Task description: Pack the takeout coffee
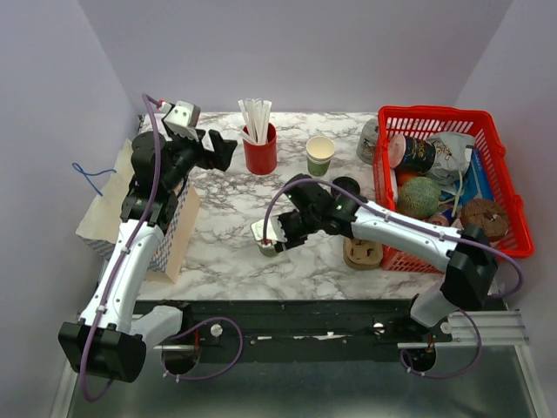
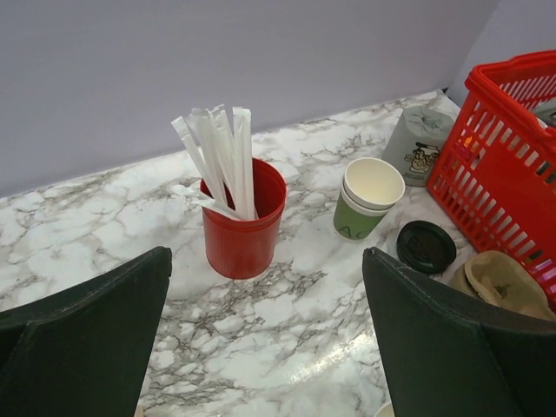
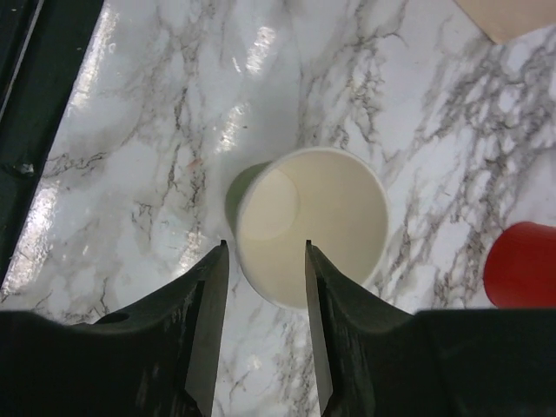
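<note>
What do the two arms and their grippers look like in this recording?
The two are alike. The left arm and right arm have white links between bulky black joints and bases. A purple cable loops loosely along each. The left gripper and right gripper each carry two flat, matte black fingers tapering to blunt tips. No markings are readable.
</note>
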Controlling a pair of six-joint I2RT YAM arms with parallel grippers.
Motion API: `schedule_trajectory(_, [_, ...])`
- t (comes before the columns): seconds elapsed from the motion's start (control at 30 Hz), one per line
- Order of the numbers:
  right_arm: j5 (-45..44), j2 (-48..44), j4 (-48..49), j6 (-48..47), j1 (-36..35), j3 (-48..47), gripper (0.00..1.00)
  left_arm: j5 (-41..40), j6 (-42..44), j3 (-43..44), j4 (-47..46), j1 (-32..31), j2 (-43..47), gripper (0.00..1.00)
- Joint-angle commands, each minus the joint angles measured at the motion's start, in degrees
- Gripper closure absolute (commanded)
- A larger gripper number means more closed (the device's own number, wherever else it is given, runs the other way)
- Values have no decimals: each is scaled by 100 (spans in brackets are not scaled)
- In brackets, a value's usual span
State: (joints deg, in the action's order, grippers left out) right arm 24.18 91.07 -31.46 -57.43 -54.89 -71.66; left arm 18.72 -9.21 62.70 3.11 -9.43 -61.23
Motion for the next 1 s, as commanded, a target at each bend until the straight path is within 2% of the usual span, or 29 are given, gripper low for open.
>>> schedule_trajectory(0.0, [-89, -546, -122, 416, 382, -384, 51, 676, 402, 190, 390, 20, -3, 1])
schedule_trajectory(0.2, [-1073, -880, -343, 1487, 900, -577, 53, 1519, 1526, 243, 1330, 20, -38, 1])
schedule_trajectory(0.27, [-1275, -880, -343, 2496, 1313, -700, 54, 1634, 1921, 243, 1533, 20, -108, 1])
schedule_trajectory(0.33, [-1276, -889, -343, 3548, 1830, -814, 57, 1531, 2037, 313, 1710, 12, -213, 2])
schedule_trajectory(0.43, [-1328, -985, -360, 4194, 2297, -623, 65, 961, 2046, 629, 1710, 3, -564, 3])
schedule_trajectory(0.5, [-1416, -1151, -535, 4153, 2360, -394, 75, 748, 2003, 980, 1631, 3, -872, 4])
schedule_trajectory(0.63, [-1600, -1591, -624, 3810, 2631, 458, 85, 449, 1810, 1709, 1745, 3, -1513, 9])
schedule_trajectory(0.77, [-1697, -1943, -642, 3818, 3133, 1030, 92, 149, 1475, 2430, 1886, 11, -2155, 12])
schedule_trajectory(0.97, [-2163, -2032, -651, 3669, 3914, 1260, 95, 579, 1019, 2537, 1614, 11, -2402, 13])
